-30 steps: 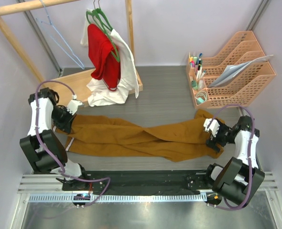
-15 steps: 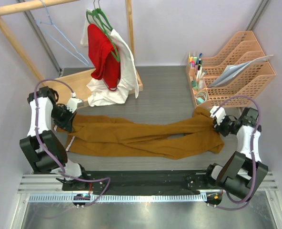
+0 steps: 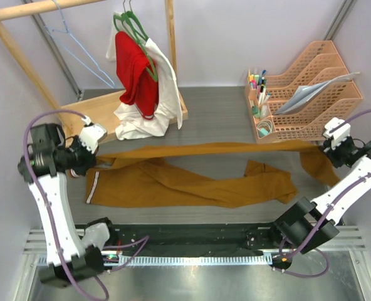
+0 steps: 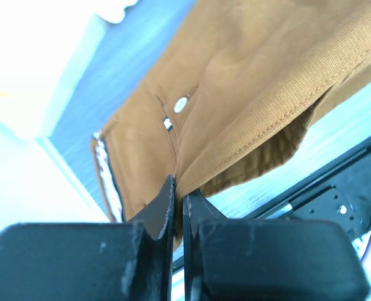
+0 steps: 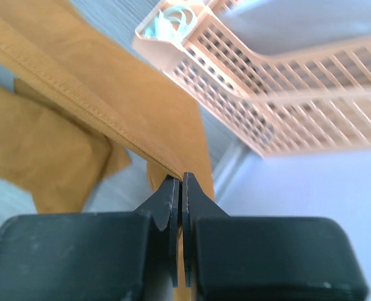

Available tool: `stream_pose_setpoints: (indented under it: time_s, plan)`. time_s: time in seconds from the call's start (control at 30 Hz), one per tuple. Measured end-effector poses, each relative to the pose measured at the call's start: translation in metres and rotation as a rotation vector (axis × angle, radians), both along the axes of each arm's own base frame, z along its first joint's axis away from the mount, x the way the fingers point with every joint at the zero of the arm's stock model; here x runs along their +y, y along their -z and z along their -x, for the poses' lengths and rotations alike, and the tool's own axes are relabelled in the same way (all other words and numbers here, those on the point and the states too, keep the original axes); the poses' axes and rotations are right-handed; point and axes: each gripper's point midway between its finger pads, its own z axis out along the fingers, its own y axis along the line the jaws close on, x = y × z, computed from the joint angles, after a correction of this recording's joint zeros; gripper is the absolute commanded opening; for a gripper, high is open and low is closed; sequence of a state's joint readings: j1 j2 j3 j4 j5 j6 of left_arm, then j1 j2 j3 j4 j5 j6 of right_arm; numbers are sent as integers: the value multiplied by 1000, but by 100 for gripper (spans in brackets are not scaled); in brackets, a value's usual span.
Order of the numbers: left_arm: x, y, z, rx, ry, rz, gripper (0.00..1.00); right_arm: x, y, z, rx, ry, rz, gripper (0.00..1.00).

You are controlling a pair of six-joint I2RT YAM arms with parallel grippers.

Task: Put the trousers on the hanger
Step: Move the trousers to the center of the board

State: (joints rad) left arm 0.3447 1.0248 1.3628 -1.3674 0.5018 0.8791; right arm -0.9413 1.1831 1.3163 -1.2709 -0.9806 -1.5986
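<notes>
The mustard-brown trousers (image 3: 192,182) lie across the table, and their far edge is pulled into a taut band (image 3: 210,148) hanging between my two grippers. On the left, my left gripper (image 3: 93,157) is shut on the waist end; in its wrist view the cloth (image 4: 254,81) is pinched between the jaws (image 4: 179,191). On the right, my right gripper (image 3: 328,150) is shut on a leg hem, with the seamed edge (image 5: 110,94) clamped at its tips (image 5: 181,182). The light-blue wire hanger (image 3: 73,44) hangs from the wooden rail at the back left, apart from both grippers.
A red garment (image 3: 135,69) and a white garment (image 3: 167,94) hang on green hangers (image 3: 132,25) from the wooden rack (image 3: 22,56) over its base board (image 3: 104,110). Peach file trays (image 3: 317,94) and a pen holder (image 3: 259,94) stand at the back right.
My right gripper shut on the leg hem and swung out to the right and up. The left arm rose with the waist. One edge of the trousers is now stretched taut between them.
</notes>
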Motion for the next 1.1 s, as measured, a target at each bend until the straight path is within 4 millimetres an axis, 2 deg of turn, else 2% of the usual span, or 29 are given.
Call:
stream_pose_setpoints:
  time_s: [0.07, 0.13, 0.23, 0.3, 0.43, 0.47, 0.5, 0.53, 0.57, 0.6, 0.63, 0.67, 0.7, 0.77, 0.9, 1.0, 1.1]
  plan:
    - [-7, -15, 16, -72, -14, -12, 0, -8, -9, 14, -3, 31, 13, 1]
    - [-11, -24, 31, -121, -30, -25, 0, -11, -15, 18, -19, 20, 49, 1]
    - [-6, -23, 37, -100, -58, -47, 0, -2, -7, 14, -13, -53, 72, 1]
    - [4, -11, 25, -14, -80, -49, 0, 17, 13, 0, 39, -137, 67, 1]
    - [33, 22, -16, 202, -156, -34, 0, 45, 57, -45, 91, -262, 104, 1]
    - [39, 31, -30, 240, -176, -33, 2, 50, 67, -58, 104, -266, 110, 1]
    - [43, 40, -44, 269, -192, -36, 11, 54, 76, -70, 114, -264, 116, 1]
    - [47, 46, -56, 288, -212, -43, 25, 56, 83, -85, 120, -254, 120, 27]
    - [50, 51, -66, 293, -225, -49, 46, 57, 86, -95, 119, -242, 118, 43]
    - [52, 54, -78, 296, -241, -62, 56, 56, 89, -106, 118, -220, 119, 55]
    - [56, 56, -89, 290, -267, -81, 72, 51, 91, -114, 127, -185, 128, 74]
    - [61, 56, -99, 280, -286, -101, 85, 45, 92, -119, 137, -148, 133, 78]
    - [65, 55, -104, 272, -299, -115, 86, 39, 91, -122, 148, -113, 138, 79]
    - [71, 51, -110, 255, -326, -133, 86, 25, 86, -119, 179, -55, 160, 80]
    - [67, 41, -95, 241, -321, -136, 86, -2, 75, -81, 276, 6, 167, 76]
    - [56, 41, -60, 245, -303, -127, 85, -16, 87, -34, 415, 60, 155, 70]
    - [41, 56, -24, 299, -267, -102, 85, -12, 110, 4, 551, 62, 96, 72]
